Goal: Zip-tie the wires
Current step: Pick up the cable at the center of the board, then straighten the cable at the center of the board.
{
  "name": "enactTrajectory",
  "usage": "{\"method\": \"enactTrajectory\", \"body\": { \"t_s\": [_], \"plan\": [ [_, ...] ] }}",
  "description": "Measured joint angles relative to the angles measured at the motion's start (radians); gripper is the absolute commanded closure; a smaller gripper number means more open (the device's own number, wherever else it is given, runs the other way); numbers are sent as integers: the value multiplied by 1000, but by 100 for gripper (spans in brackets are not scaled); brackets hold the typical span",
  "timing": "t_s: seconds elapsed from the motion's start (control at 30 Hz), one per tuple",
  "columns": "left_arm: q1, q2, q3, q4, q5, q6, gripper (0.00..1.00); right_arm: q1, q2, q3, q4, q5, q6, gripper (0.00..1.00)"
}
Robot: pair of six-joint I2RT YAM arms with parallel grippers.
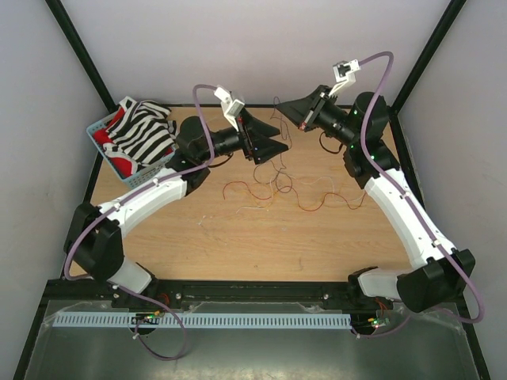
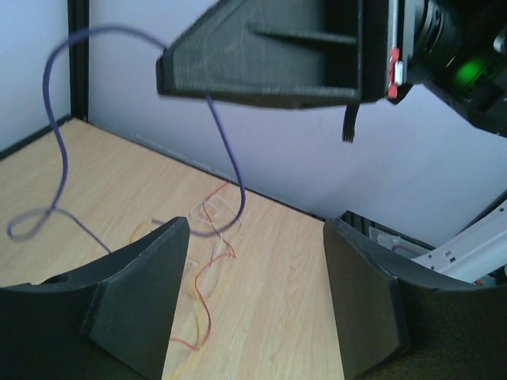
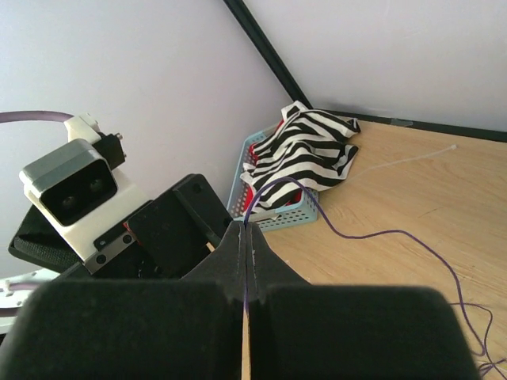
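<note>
My left gripper point(image 2: 253, 305) sits low in view, fingers point(image 2: 135, 313) spread apart above the wooden table point(image 2: 119, 182). Overhead is the right gripper point(image 2: 269, 55) — a thin purple wire point(image 2: 231, 158) hangs from its underside and loops down towards the red and orange wires point(image 2: 204, 297) curled on the wood.

There are two arms, the left arm point(image 1: 150, 198) and the right arm point(image 1: 396, 206), and two claws, the left claw point(image 2: 255, 229) and the right claw point(image 3: 245, 237). There is one surface point(image 1: 238, 245), one basket point(image 1: 99, 127), one striped cloth point(image 1: 146, 131) and one zip tie point(image 3: 412, 159). The wires point(image 1: 269, 186) are several, too tangled to count.
</note>
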Motion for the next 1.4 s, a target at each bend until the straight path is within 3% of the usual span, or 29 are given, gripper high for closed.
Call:
{"method": "enactTrajectory", "body": {
  "t_s": [0.13,0.33,0.37,0.43,0.63,0.8,0.97,1.13,1.4],
  "plan": [
    [-7,37,28,72,-1,-7,43,0,-8,-14,14,-17,22,100],
    [-13,71,48,139,-1,-19,96,0,-24,-35,40,-34,44,100],
    [-13,72,48,142,0,-19,100,0,-24,-37,45,-36,44,100],
    [-13,74,48,147,2,-19,100,0,-24,-37,48,-35,44,96],
    [11,54,37,139,-2,-34,100,0,-17,5,0,-18,-12,57],
    [142,-32,-10,89,-11,-74,100,-8,-24,60,-57,43,-123,35],
    [270,-117,-15,50,-14,-107,100,-37,-54,11,-92,129,-254,33],
    [309,-182,-17,24,8,-128,100,-49,-14,-79,-126,202,-351,33],
    [317,-233,-42,-16,32,-151,100,-50,390,7,-229,195,-404,32]
  ]
}}
